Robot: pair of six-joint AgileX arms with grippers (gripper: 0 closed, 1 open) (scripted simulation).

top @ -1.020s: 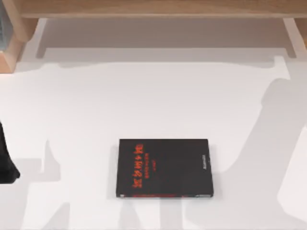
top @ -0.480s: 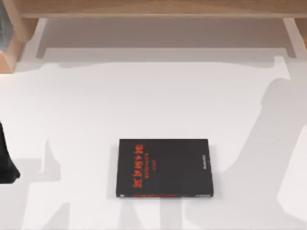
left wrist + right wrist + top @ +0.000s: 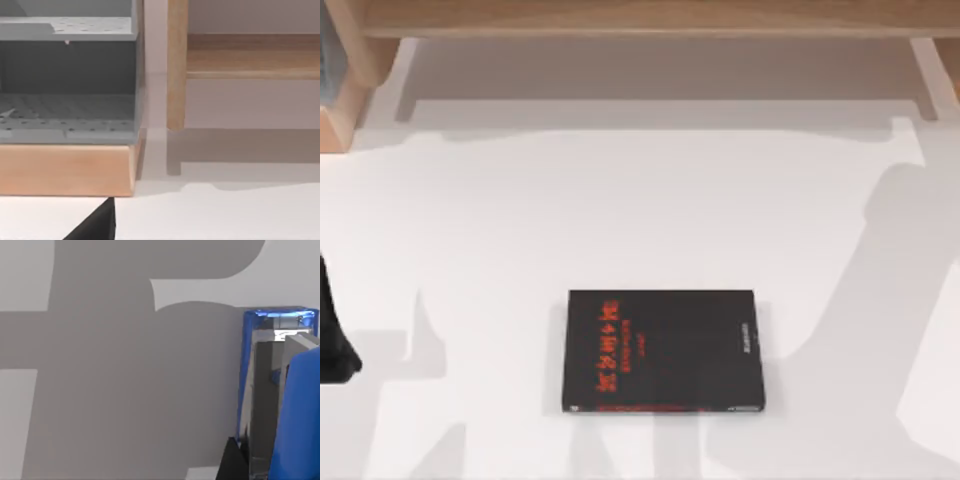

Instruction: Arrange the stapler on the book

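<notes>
- The book [image 3: 662,351] lies flat and closed on the white surface [image 3: 620,200], slightly toward the near edge, with red lettering on its black cover.
- Our right wrist view looks down on the stapler [image 3: 277,390], a blue bar with grey metal inside, resting on the surface in shadow.
- A dark tip of our right hand [image 3: 231,460] sits just beside the stapler; we cannot tell whether its fingers are wide or narrow.
- Our left arm [image 3: 332,340] stays at the surface's left edge, facing a wooden shelf unit [image 3: 67,167]; its grip state we cannot tell either.
- We judge the stapler rigid, light and somewhat slick, so we should take it across its narrow sides near the middle.
</notes>
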